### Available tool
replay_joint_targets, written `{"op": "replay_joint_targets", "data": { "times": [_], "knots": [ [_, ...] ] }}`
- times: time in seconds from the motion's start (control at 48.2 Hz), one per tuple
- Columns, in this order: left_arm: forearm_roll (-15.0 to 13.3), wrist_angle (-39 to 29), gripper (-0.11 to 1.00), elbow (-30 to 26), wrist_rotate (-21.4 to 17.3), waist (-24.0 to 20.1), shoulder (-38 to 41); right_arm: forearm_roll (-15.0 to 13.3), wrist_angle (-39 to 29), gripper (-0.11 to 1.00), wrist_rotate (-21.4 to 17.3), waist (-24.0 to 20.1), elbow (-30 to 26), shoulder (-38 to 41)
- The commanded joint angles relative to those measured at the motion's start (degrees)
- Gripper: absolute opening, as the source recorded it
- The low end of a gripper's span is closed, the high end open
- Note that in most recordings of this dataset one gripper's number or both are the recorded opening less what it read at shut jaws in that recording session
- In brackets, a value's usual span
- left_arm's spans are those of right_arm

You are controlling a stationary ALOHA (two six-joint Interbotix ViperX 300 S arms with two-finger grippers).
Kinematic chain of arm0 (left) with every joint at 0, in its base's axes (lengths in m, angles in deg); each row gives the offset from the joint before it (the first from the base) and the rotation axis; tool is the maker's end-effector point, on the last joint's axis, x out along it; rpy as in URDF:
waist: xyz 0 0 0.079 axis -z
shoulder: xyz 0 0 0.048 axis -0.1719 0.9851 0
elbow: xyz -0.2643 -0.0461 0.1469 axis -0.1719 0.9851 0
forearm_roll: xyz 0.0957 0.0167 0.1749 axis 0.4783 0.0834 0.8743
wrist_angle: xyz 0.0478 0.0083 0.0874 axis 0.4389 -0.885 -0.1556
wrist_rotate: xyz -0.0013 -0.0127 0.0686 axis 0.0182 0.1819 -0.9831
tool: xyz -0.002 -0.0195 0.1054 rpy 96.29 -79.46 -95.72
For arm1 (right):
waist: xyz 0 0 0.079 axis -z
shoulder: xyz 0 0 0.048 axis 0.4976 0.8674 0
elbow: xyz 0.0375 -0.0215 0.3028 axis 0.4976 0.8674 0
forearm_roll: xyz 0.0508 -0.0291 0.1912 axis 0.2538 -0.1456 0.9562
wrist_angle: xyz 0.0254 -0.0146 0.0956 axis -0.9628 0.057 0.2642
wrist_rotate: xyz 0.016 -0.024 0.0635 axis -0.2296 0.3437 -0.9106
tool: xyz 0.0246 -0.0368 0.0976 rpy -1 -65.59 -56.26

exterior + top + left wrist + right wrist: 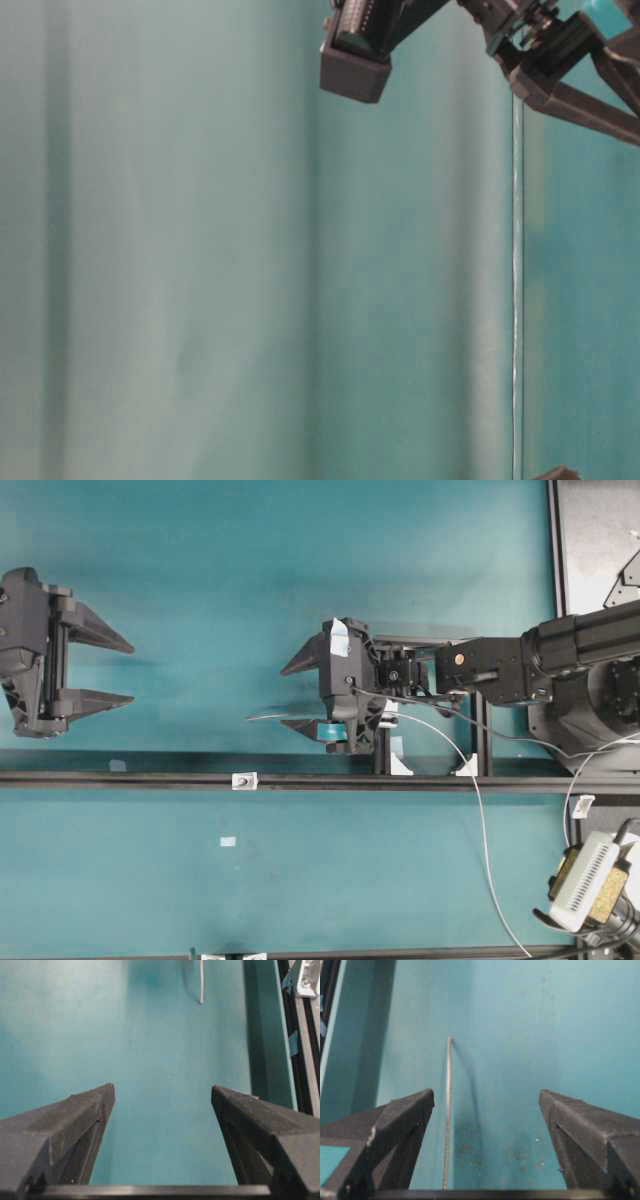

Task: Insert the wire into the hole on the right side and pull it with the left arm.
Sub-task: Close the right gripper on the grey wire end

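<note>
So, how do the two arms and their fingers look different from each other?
Both are black. The left gripper has two long, pointed, plain fingers. The right gripper carries a white label, teal tape and a thin cable trailing behind it.

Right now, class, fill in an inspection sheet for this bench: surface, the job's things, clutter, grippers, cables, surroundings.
Surface: teal table, with a black rail running across it.
Job's things: thin wire sticks out just above the table between the right gripper's fingers, nearer one finger, ungripped; its free end points toward the left gripper. Hole tab sits on the rail.
Clutter: a small pale scrap below the rail.
Grippers: left gripper open, holding nothing; right gripper open, over the wire.
Cables: a white cable curves down from the right arm.
Surroundings: a white ribbed device at lower right; a teal backdrop in the table-level view.
</note>
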Motion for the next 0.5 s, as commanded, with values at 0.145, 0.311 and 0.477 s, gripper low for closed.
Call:
{"op": "replay_joint_targets", "data": {
  "times": [0.145,0.311,0.477],
  "knots": [
    [0.00,0.44,0.87,-0.88,-0.09,-0.09,-0.44,-0.09,0.26,0.92,0.18,0.44,-0.62,-0.62],
    [0.00,0.44,0.87,-0.88,-0.09,-0.09,-0.44,-0.09,0.09,0.92,0.18,0.53,-0.62,-0.44],
    [-0.09,0.53,0.87,-0.88,-0.09,-0.09,-0.53,-0.09,0.09,0.92,0.18,0.53,-0.70,0.09]
  ]
}}
